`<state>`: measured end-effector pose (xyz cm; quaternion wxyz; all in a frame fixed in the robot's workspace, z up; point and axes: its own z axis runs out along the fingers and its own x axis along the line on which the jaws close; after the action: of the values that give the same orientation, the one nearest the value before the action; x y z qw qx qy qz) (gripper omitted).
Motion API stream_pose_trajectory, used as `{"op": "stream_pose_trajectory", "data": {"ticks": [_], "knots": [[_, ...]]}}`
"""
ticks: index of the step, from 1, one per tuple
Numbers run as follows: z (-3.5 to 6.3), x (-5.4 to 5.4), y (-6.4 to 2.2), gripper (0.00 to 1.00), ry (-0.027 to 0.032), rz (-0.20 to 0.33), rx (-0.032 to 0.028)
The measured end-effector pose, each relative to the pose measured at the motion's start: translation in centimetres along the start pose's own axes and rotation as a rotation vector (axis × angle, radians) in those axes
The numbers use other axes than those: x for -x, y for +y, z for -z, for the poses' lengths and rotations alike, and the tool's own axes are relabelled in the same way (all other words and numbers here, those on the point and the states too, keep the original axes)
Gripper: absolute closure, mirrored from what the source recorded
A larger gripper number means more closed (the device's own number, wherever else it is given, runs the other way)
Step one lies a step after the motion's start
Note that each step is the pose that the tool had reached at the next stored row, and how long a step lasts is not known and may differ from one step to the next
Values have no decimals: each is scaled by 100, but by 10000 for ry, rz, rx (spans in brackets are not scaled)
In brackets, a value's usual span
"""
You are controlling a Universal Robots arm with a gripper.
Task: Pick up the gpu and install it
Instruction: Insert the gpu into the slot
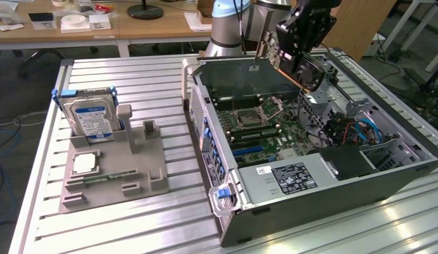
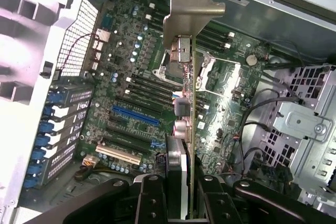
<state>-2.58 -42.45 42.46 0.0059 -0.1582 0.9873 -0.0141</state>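
**A:** Where is the gpu just now?

**B:** In the air, at about one o'clock in the exterior view; it hangs above the far corner of the open computer case, tilted, its dark face turned toward the camera; it is clear of the board below.

**A:** And the gripper?

**B:** Pinching the card by its upper edge; in the wrist view the black fingers sit one on each flat side, with the card clamped between them.

**A:** What does the wrist view give of the card itself?

**B:** It is seen edge-on; the metal bracket is at the end farthest from the fingers; the motherboard lies beyond it, and the blue slot lies beside the card's line, not under it.

**A:** Anything else on the table?

**B:** The hard drive stands upright at nine o'clock in the exterior view; it sits in the grey holder, well apart from the case; inside the case, the power supply lies at five o'clock from the motherboard.
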Motion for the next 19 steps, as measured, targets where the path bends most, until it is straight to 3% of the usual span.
{"op": "stream_pose_trajectory", "data": {"ticks": [19], "knots": [[0,0,0,72,-38,1263,9]]}}
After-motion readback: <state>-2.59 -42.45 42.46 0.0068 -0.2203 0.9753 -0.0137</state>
